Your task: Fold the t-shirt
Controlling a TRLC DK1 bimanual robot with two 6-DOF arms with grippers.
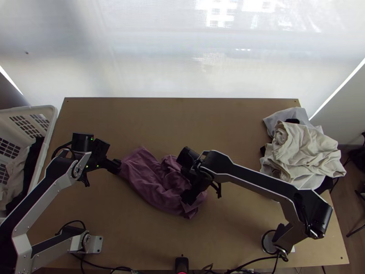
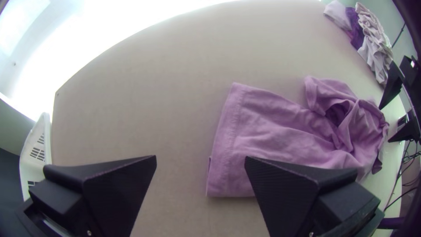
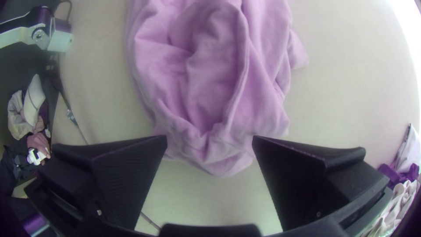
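Observation:
My left gripper (image 1: 114, 166) stands open beside the left end of the purple t-shirt (image 1: 150, 182). In the left wrist view, the left gripper (image 2: 201, 159) has a finger over the shirt's straight hemmed edge, and the shirt (image 2: 272, 131) lies flat there, bunched towards its far end. Over the shirt's right end is my right gripper (image 1: 190, 194). Seen from the right wrist, the open right gripper (image 3: 209, 140) has the crumpled end of the shirt (image 3: 215, 87) between and beyond its fingers, not clamped.
Cream and grey clothes (image 1: 301, 150) are piled at the table's right edge. A white basket (image 1: 51, 119) holding cloth stands at the left. Bare wooden table (image 1: 182, 121) stretches behind the shirt. Black cables (image 1: 246, 264) run along the near edge.

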